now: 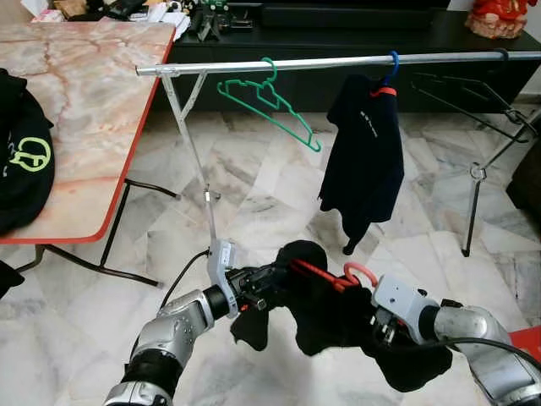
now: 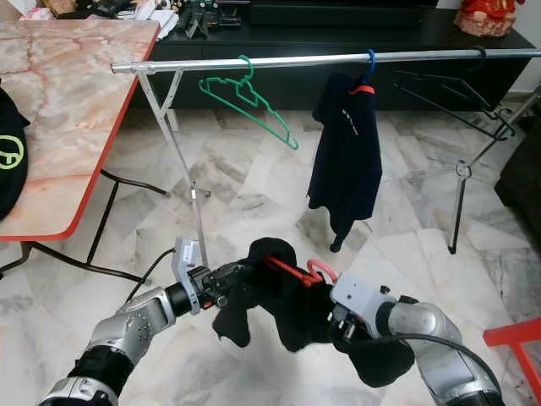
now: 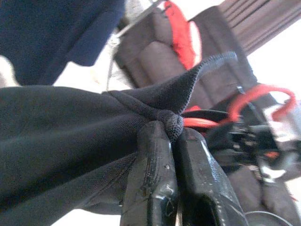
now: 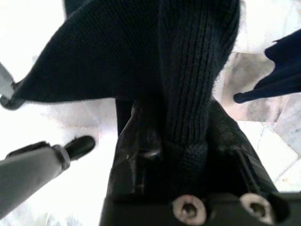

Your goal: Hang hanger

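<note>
At the bottom middle of the frame, the left gripper [image 1: 264, 296] and right gripper [image 1: 382, 331] both pinch the black shirt [image 1: 338, 317] on the red hanger [image 1: 338, 277], with the rail [image 1: 338, 61] far above near the top.

Right gripper [image 4: 186, 141]: black fingers [image 4: 138, 141] clamped on a ribbed band of black knitted fabric [image 4: 197, 70]. Grey metal leg with black rubber foot [image 4: 77, 147] on pale marble tile floor [image 4: 263, 94]. Dark navy cloth edge [image 4: 277, 70] beyond.
</note>
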`<state>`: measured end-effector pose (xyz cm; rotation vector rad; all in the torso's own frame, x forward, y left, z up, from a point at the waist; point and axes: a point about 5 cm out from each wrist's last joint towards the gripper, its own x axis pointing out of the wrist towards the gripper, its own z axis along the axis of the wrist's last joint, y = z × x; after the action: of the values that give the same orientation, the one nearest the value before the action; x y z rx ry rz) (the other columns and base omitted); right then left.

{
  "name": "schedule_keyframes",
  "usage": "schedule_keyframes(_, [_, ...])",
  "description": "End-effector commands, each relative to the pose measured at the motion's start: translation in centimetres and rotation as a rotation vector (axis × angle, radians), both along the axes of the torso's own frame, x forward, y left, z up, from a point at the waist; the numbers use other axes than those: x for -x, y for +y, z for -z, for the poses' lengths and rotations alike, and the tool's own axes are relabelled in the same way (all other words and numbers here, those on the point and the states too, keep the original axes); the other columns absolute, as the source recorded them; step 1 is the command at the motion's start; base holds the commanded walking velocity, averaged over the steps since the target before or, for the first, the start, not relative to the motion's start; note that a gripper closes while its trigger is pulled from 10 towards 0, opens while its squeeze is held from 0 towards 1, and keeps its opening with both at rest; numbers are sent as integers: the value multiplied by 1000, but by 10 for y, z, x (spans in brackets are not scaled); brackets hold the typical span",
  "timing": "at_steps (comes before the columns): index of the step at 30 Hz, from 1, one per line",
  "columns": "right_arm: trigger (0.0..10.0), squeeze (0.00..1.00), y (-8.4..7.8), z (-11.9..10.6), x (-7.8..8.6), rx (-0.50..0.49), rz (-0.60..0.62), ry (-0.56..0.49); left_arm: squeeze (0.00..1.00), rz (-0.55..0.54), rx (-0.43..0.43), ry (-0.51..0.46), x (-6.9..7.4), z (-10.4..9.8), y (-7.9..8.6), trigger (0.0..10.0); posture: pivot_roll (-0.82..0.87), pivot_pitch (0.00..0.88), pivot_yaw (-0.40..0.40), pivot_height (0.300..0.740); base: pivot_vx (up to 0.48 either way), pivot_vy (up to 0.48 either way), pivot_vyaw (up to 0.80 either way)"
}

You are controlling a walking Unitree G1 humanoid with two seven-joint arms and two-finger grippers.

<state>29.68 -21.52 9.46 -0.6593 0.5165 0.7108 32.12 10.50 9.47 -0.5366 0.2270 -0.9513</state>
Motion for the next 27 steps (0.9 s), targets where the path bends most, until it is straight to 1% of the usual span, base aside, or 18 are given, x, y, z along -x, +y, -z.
schedule_keyframes(1, [0, 0, -2, 1, 0, -20, 20, 7, 0, 45, 16, -16, 4, -3, -3, 0, -105, 225, -14, 740, 0, 0, 0])
schedule_keyframes(4, [0, 0, 2, 6, 1, -22, 13, 22, 0, 117, 54, -57, 10, -15, -7, 0, -98, 224, -15, 740, 0, 0, 0])
schedule_keyframes(5, [0, 0, 4, 8, 0, -31, 21, 27, 0, 172, 60, -82, 15, -21, -10, 0, -94, 223, -15, 740, 0, 0, 0])
schedule_keyframes(6, [0, 0, 4, 8, 0, -31, 21, 27, 0, 172, 60, -82, 15, -21, -10, 0, -94, 223, -15, 740, 0, 0, 0])
schedule_keyframes(10, [0, 0, 9, 9, -1, -82, 29, 24, 0, 286, 57, -117, 28, -28, -16, 0, -94, 223, -15, 740, 0, 0, 0])
schedule_keyframes(11, [0, 0, 13, 7, -3, -128, 31, 20, 0, 314, 4, -117, 32, -25, -16, 0, -94, 223, -15, 740, 0, 0, 0])
schedule_keyframes(13, [0, 0, 15, 6, -4, -152, 30, 19, 0, 319, -31, -112, 34, -21, -16, 0, -90, 217, -10, 740, 0, 0, 0])
schedule_keyframes(14, [0, 0, 20, 3, -4, -215, 23, 22, 0, 318, -97, -105, 35, -13, -15, 0, -90, 214, -10, 740, 0, 0, 0])
schedule_keyframes(16, [0, 0, 28, -2, -3, -291, -7, 31, 0, 304, -177, -91, 35, -5, -13, 0, -90, 212, -9, 740, 0, 0, 0])
schedule_keyframes(17, [0, 0, 32, -5, 0, -345, -39, 50, 0, 298, -236, -89, 35, 0, -13, 0, -87, 209, -9, 740, 0, 0, 0])
schedule_keyframes(19, [0, 0, 38, -9, 5, -406, -96, 70, 0, 293, -324, -87, 36, 6, -11, 0, -87, 209, -9, 740, 0, 0, 0])
schedule_keyframes(20, [0, 0, 38, -9, 5, -406, -96, 70, 0, 293, -324, -87, 36, 6, -11, 0, -87, 209, -9, 740, 0, 0, 0])
schedule_keyframes(21, [0, 0, 39, -12, 10, -423, -149, 92, 0, 236, -399, -85, 32, 14, -8, 0, -87, 205, -9, 740, 0, 0, 0])
schedule_keyframes(22, [0, 0, 38, -12, 12, -411, -170, 105, 0, 203, -415, -77, 29, 16, -7, 0, -93, 201, -8, 740, 0, 0, 0])
schedule_keyframes(23, [0, 0, 30, -8, 12, -335, -171, 104, 0, 119, -451, -73, 21, 16, -3, 0, -93, 200, -9, 740, 0, 0, 0])
schedule_keyframes(24, [0, 0, 27, -6, 11, -308, -156, 98, 0, 92, -463, -70, 19, 16, -1, 0, -93, 200, -9, 740, 0, 0, 0])
schedule_keyframes(26, [0, 0, 19, -4, 4, -268, -89, 75, 0, 103, -458, -76, 19, 15, -1, 0, -94, 197, -9, 740, 0, 0, 0])
schedule_keyframes(27, [0, 0, 14, -3, 0, -239, -54, 46, 0, 160, -427, -92, 24, 12, -3, 0, -96, 194, -9, 740, 0, 0, 0])
